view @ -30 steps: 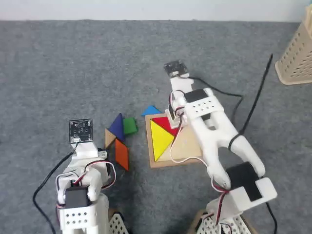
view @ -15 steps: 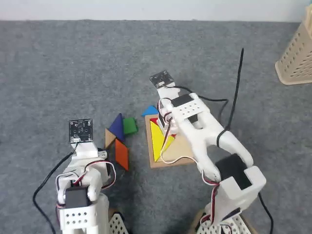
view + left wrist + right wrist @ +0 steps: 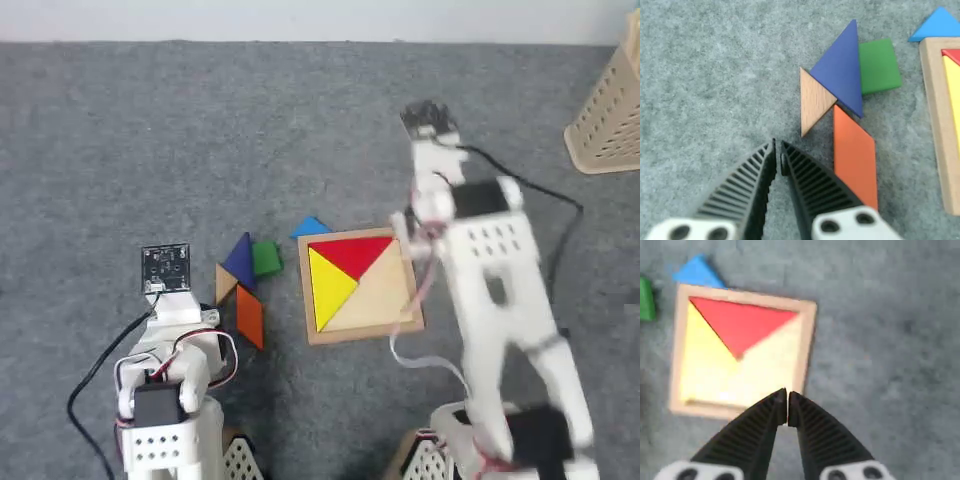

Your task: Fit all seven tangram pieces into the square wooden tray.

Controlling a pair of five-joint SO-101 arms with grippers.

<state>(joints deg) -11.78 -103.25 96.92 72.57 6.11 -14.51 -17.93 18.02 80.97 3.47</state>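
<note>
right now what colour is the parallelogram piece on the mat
Orange; the parallelogram shows best in the left wrist view.

Your right arm (image 3: 490, 260) has swung off the tray (image 3: 365, 334) toward its right side, uncovering the red triangle (image 3: 352, 255) beside the yellow triangle (image 3: 328, 285), right claw (image 3: 787, 392) now closed over the rim.

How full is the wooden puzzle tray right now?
Partly full. The tray holds just two pieces, the red triangle and the yellow triangle; the rest of its floor is bare wood.
</note>
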